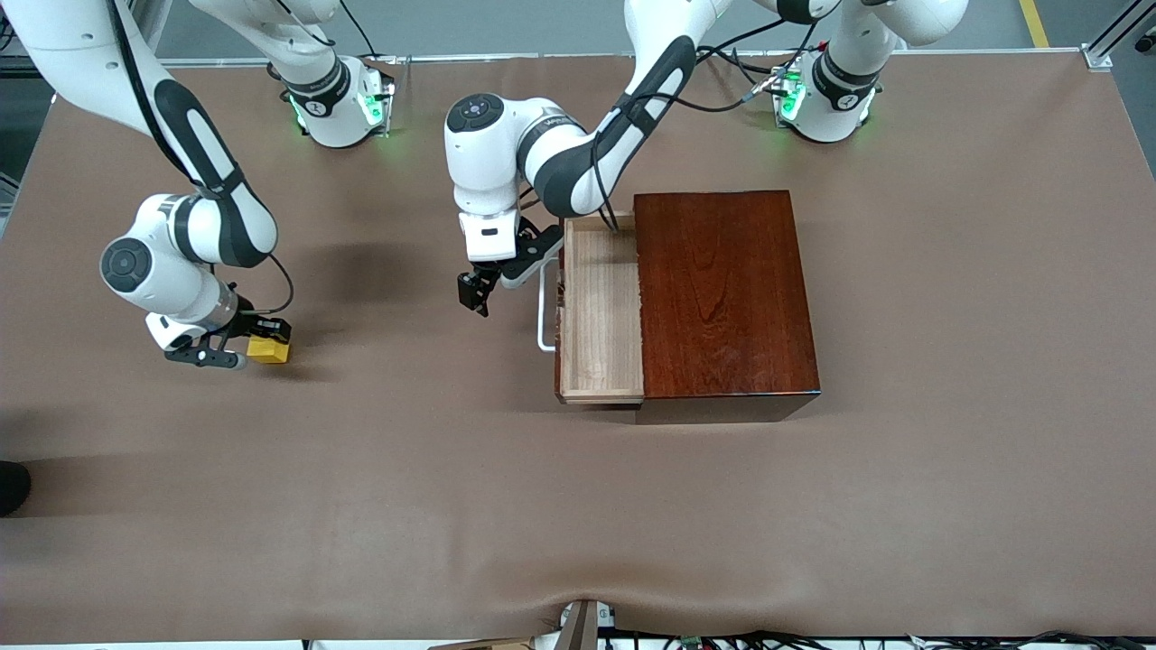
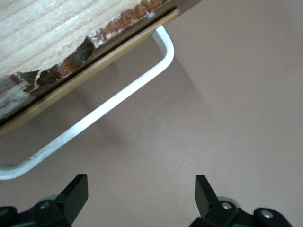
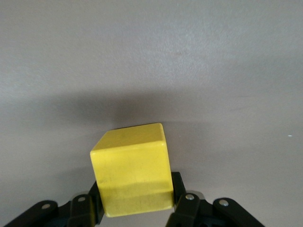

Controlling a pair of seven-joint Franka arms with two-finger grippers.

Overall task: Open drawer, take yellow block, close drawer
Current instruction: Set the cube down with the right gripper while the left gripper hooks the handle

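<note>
The drawer (image 1: 601, 307) stands pulled out of the dark reddish-brown box (image 1: 722, 289), and its pale tray shows nothing inside. Its white bar handle (image 1: 545, 311) (image 2: 118, 101) faces the right arm's end of the table. My left gripper (image 1: 476, 293) (image 2: 139, 191) hangs open just off the handle, apart from it, with nothing between its fingers. Toward the right arm's end, my right gripper (image 1: 262, 341) (image 3: 135, 201) is shut on the yellow block (image 1: 271, 352) (image 3: 132, 165), low over the table. I cannot tell whether the block touches the surface.
The brown table cover (image 1: 578, 496) stretches wide around the box. Cables and a small fixture (image 1: 578, 625) sit at the table's edge nearest the front camera. A dark object (image 1: 11, 487) shows at the edge on the right arm's end.
</note>
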